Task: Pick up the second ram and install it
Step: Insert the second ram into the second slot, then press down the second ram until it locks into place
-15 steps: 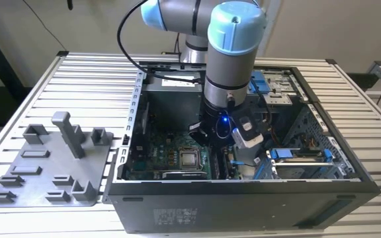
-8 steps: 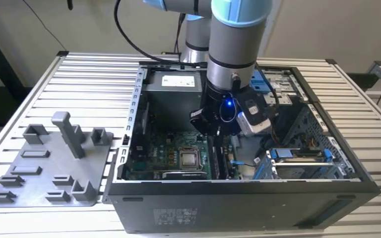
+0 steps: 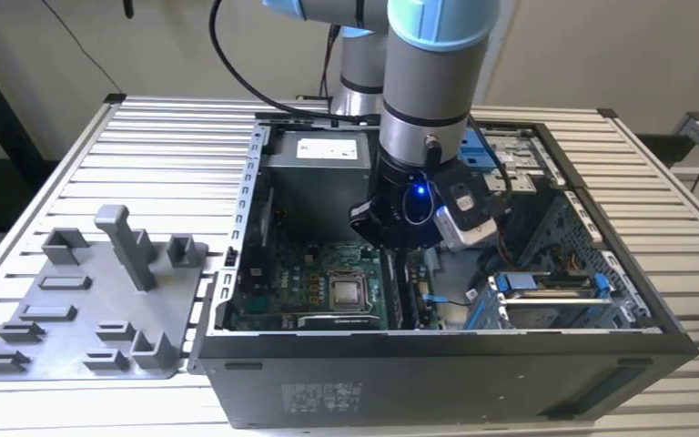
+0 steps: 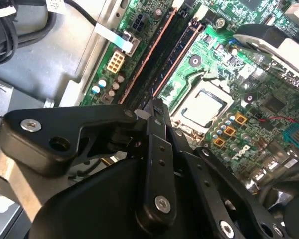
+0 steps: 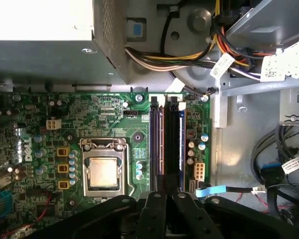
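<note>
Reaching straight down into an open computer case (image 3: 447,360), the gripper (image 4: 157,112) hovers just above the motherboard (image 5: 114,114), over the middle of the memory slots (image 5: 157,144). Its black fingers (image 4: 158,149) look pressed together, though whether they pinch anything cannot be told. The ram (image 5: 181,144) seems to sit upright in the slot nearest the case wall, a dark strip edged in blue; this is hard to confirm. Beside the slots lies the processor socket (image 5: 103,172). Further out, a grey power supply (image 3: 319,168) fills the case's far corner, with bundled cables (image 5: 154,55) next to it. Outside the case, on the exterior view's left, a grey fixture tray (image 3: 88,305) rests on the slatted table (image 3: 167,173).
</note>
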